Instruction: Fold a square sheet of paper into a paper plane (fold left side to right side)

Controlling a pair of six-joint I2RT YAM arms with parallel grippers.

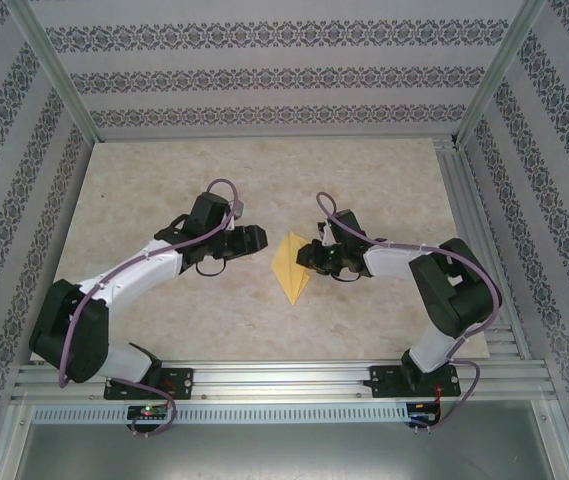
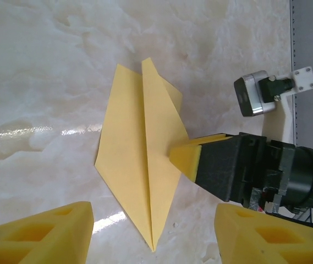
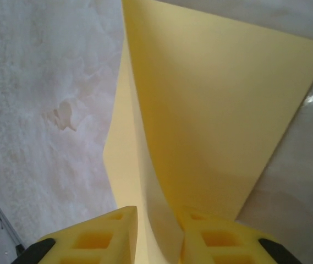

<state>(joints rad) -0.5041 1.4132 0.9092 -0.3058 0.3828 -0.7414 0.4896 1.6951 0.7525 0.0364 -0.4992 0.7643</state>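
Yellow-orange paper plane (image 2: 137, 165), one only, lies on the table (image 2: 35, 82). Right fingers (image 3: 98, 236) are closing on its flap; left fingers (image 2: 40, 234) gape, empty.

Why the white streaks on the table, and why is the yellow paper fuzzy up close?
Left wrist view: light glares off the glossy marbled tabletop; the folded yellow-orange paper is sharp. Right wrist view: the paper is very near the lens, so soft. Top view: even light, faint shadows.
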